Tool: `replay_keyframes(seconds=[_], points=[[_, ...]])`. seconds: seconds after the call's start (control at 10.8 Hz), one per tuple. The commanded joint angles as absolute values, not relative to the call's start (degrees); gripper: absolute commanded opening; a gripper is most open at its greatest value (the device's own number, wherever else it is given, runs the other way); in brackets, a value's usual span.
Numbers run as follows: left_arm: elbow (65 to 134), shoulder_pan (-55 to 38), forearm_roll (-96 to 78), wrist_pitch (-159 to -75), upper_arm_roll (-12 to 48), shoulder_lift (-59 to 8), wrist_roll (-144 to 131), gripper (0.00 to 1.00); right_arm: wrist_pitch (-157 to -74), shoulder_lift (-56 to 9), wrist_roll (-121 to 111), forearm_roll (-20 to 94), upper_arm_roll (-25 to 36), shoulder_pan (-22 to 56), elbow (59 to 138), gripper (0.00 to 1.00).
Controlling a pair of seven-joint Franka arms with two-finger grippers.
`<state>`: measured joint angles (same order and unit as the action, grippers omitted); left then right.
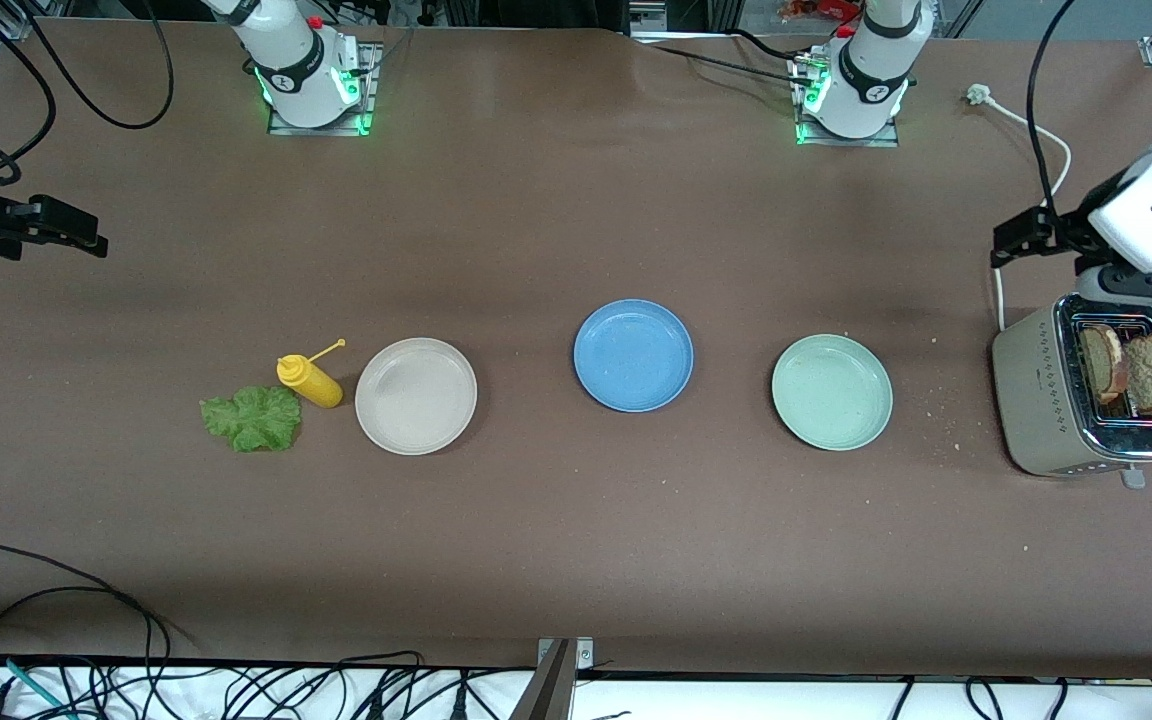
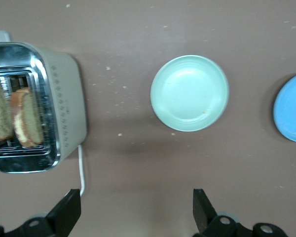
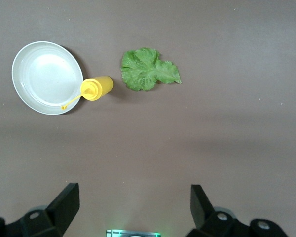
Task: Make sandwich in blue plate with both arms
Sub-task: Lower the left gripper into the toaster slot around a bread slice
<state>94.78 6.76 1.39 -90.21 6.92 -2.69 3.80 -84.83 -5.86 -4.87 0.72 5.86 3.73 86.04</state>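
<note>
While both pairs of fingers stand wide and hold nothing, the left gripper hangs over bare table beside the toaster, and the right gripper over bare table near the lettuce leaf. At table centre, the blue plate lies empty; the mint plate sits at its three o'clock, the beige plate at nine. Risk: the two bread slices stand close together in the slots; a pinch could crumble one or nudge the toaster.

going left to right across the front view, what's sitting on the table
lettuce leaf → yellow squeeze bottle → beige plate → blue plate → green plate → toaster with two bread slices in its slots
</note>
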Motion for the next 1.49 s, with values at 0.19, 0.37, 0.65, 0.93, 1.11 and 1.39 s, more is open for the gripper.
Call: replay_keyframes(seconds=[0.19,0.37,0.65,0.93,1.11,1.39], points=[[91.85,12.38,11.58,-94.2,7.21,-10.97,9.84,1.0,-83.59,-5.45,-4.83,-0.18,5.89,3.87,85.34,1.0],[91.93,16.16,12.13,-98.5,7.21,-14.4,12.55,1.0,-84.11,-5.71,-5.53,0.35,6.33,3.61,85.34,1.0],[92.02,20.38,12.22,-105.62,7.12,-20.02,17.22,1.0,-84.03,-5.36,-5.8,4.65,6.76,3.52,85.34,1.0],[92.11,20.83,15.12,-108.8,7.12,-23.55,16.7,0.99,-83.06,-2.11,-8.79,3.43,8.61,3.52,85.34,1.0],[92.99,21.8,15.12,-108.11,7.21,-23.82,17.22,0.72,-82.88,-2.2,-9.75,1.85,8.53,3.51,85.34,1.0],[92.2,21.62,14.51,-102.84,7.38,-23.38,16.44,0.16,-83.05,-2.64,-9.67,1.5,9.14,3.43,85.34,1.0]])
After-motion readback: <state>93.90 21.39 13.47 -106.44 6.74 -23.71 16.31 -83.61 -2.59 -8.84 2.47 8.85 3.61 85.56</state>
